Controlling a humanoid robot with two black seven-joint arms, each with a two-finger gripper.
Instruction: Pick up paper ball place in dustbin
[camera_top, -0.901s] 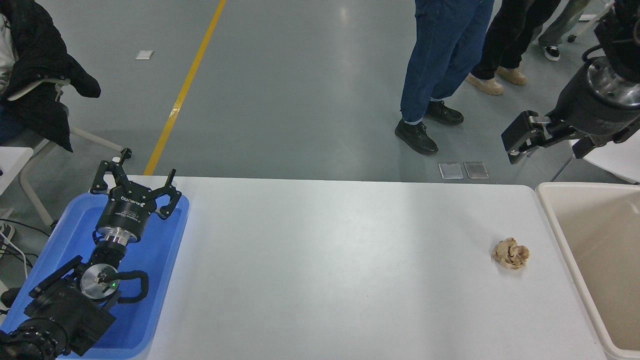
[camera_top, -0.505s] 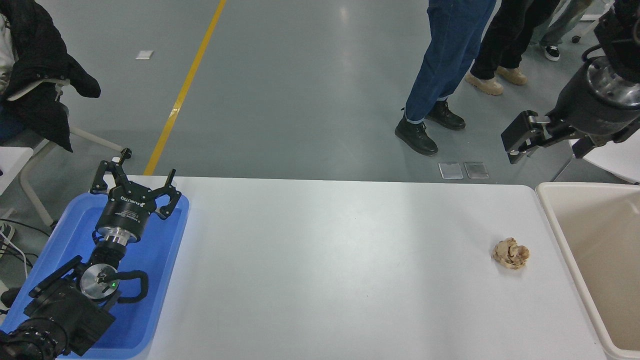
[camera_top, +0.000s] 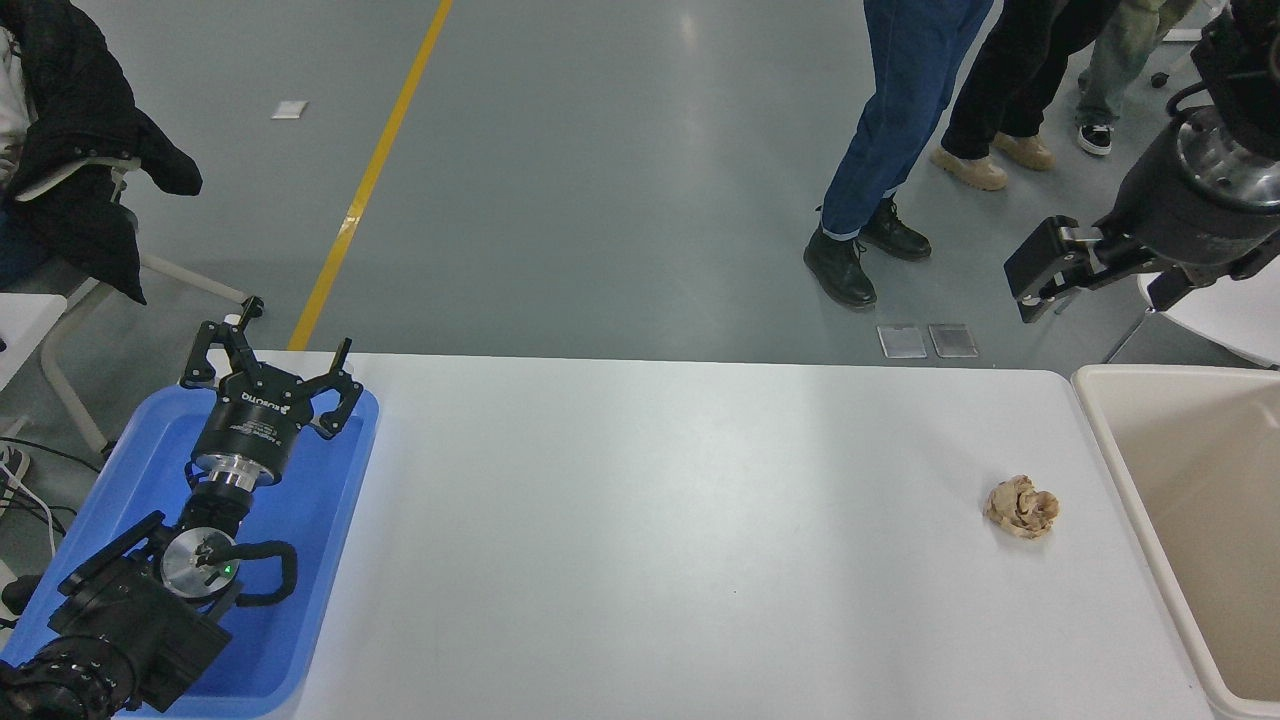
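The paper ball (camera_top: 1022, 506), a tan crumpled wad, lies on the white table (camera_top: 650, 520) near its right end, a short way left of the dustbin. The dustbin (camera_top: 1110, 450) is a cream plastic bin at the table's right edge, cut off by the picture's border. My right gripper (camera_top: 1095, 285) hangs open high above the table's far right corner, well behind and above the ball, holding nothing. My left gripper (camera_top: 272, 352) rests open over the blue tray at the lower left.
A shallow blue tray (camera_top: 330, 520) sits at the table's left end under the left arm. People's legs (camera_top: 880, 130) stand on the floor beyond the far edge. A chair with a black jacket (camera_top: 80, 150) is at the far left.
The right gripper holds its place. The people beyond the table have shifted their feet. The ball and the left arm have not moved.
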